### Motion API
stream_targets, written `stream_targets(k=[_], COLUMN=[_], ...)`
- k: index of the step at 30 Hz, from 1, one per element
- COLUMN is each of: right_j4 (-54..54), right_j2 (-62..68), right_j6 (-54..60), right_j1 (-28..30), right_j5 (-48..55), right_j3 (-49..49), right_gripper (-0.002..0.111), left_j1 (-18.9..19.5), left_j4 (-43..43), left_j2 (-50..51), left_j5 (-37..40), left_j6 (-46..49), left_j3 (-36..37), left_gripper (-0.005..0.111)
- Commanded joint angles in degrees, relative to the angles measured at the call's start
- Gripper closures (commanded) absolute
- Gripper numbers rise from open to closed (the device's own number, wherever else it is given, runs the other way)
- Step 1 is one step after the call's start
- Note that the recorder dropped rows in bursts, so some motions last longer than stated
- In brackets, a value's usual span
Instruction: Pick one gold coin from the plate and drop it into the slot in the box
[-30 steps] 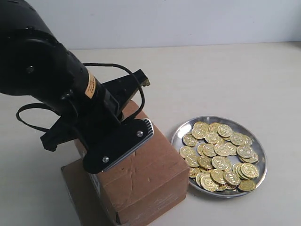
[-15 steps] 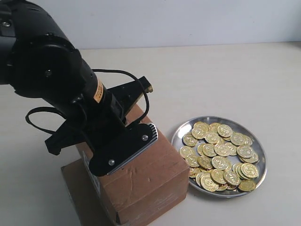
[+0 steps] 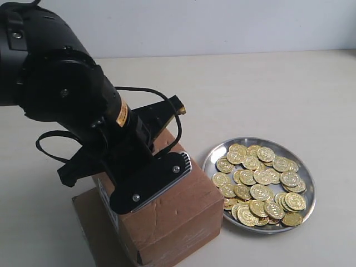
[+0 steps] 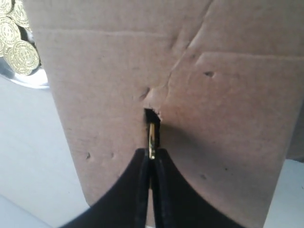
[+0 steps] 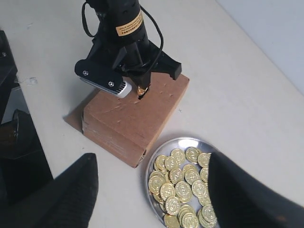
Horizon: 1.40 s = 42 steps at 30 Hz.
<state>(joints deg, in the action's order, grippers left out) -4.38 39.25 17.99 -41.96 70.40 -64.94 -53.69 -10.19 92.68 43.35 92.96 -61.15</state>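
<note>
Edgewise, gold coin (image 4: pixel 151 140) in tight left fingers (image 4: pixel 139 190) at ragged slot (image 4: pixel 151 115); right fingers (image 5: pixel 71 190) apart.

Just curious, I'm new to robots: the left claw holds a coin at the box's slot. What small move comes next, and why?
Probably open the left claw slightly so the coin drops. It is pinched edge-on, lined up with the slot in the box, its far end seemingly already inside.
</note>
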Motion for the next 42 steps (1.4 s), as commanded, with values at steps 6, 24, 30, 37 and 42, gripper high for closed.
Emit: stream_targets(k=[6, 24, 30, 37, 42], right_j4=[0.5, 36.6, 36.4, 34.0, 34.0], right_j2=[0.1, -29.3, -33.5, -33.5, -33.8], right_j6=[-0.2, -48.1, -63.0, -63.0, -59.2], right_j1=[0.1, 0.0, 0.0, 0.0, 0.0], right_j5=[-0.4, -43.0, -66.7, -74.4, -76.5], right_j3=[0.3, 25.6, 46.9, 58.6, 64.9], right_gripper=[0.045, 0.108, 0.108, 0.108, 0.108], left_j1=[-0.2, 20.4, 20.4, 20.4, 20.4], left_j4=[0.6, 23.9, 38.0, 45.3, 46.0], left_j2=[0.0, -38.7, -53.8, -69.4, -76.2], left_j5=[-0.3, -12.6, -29.8, -39.8, -39.6], left_j6=[-0.1, -55.7, -63.7, -69.1, -70.3], left_j3=[-0.4, 11.9, 33.1, 47.4, 55.6], left_gripper=[0.063, 0.107, 0.107, 0.107, 0.107])
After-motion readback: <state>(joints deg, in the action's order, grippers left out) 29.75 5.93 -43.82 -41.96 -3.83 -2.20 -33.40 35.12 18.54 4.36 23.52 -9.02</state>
